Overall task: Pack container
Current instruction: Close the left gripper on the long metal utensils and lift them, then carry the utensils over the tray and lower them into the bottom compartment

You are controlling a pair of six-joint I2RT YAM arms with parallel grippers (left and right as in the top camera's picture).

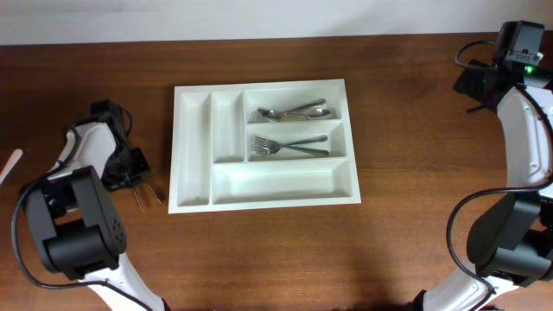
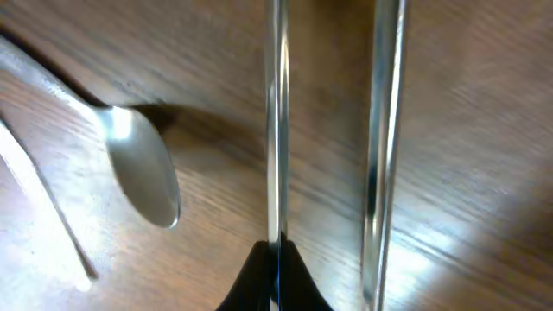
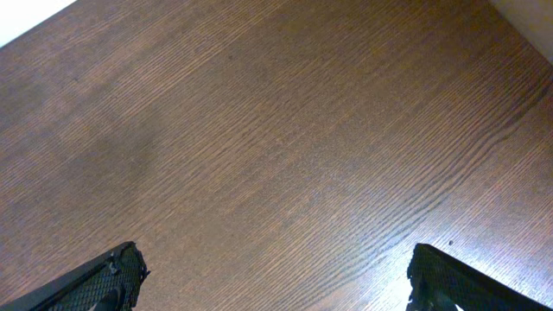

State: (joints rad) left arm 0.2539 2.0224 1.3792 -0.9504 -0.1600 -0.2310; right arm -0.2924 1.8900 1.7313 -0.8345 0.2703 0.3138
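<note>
Brown desk. At its middle, a white tray: likely light, stiff, smooth plastic; best taken by an outer rim, not the thin dividers. Near the far right corner, right claw spread wide, holding nothing. By the left edge, left claw clamped on a thin steel utensil, probably slippery. Spoons and forks in two long compartments; nearest long one bare.

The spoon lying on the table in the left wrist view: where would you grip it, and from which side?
Take the spoon by its handle from above, pinching across its width: it lies flat, and the bowl is wide and curved.
</note>
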